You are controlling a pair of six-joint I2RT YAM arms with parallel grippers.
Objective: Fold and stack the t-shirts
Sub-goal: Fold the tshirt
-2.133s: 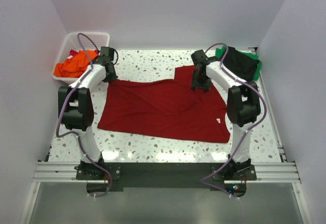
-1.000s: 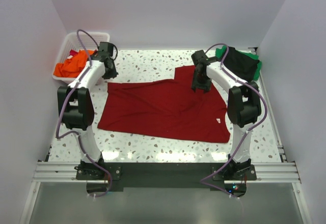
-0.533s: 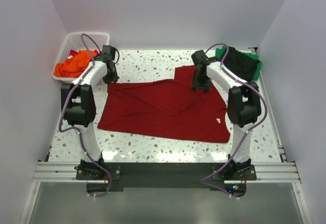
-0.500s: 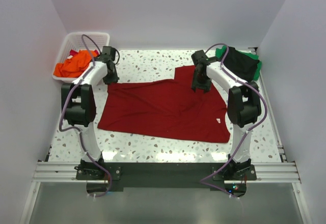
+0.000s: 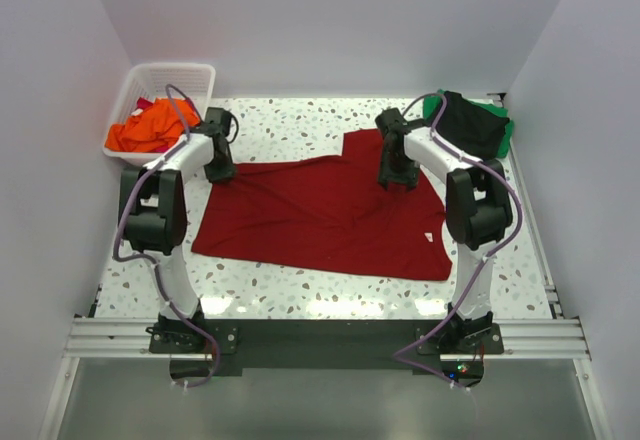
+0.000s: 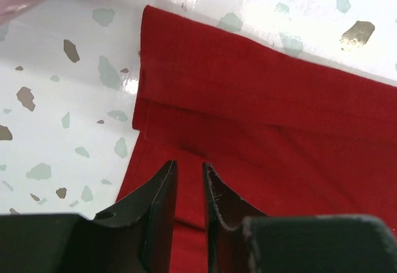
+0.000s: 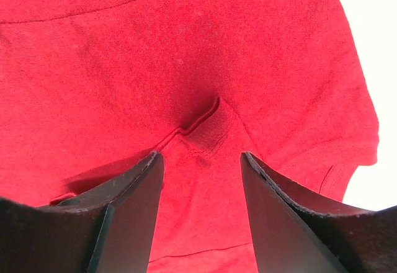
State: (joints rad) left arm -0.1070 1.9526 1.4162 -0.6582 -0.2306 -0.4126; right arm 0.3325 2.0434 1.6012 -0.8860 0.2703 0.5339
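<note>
Directly under right hand (image 7: 200,156): dark red t-shirt (image 7: 186,49)

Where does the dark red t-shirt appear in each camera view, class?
Top external: dark red t-shirt spread flat in the centre.
Left wrist: its corner fills right and bottom, beneath the left gripper.
Right wrist: fills almost everything, puckered between the right gripper's fingers.
Shared landmark: white table beside the cloth.

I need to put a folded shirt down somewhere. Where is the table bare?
Bare: the far strip between the white basket and the black-and-green shirt pile, and the near strip between the dark red t-shirt and the table front edge. Crowded: the middle, covered by that shirt.
</note>
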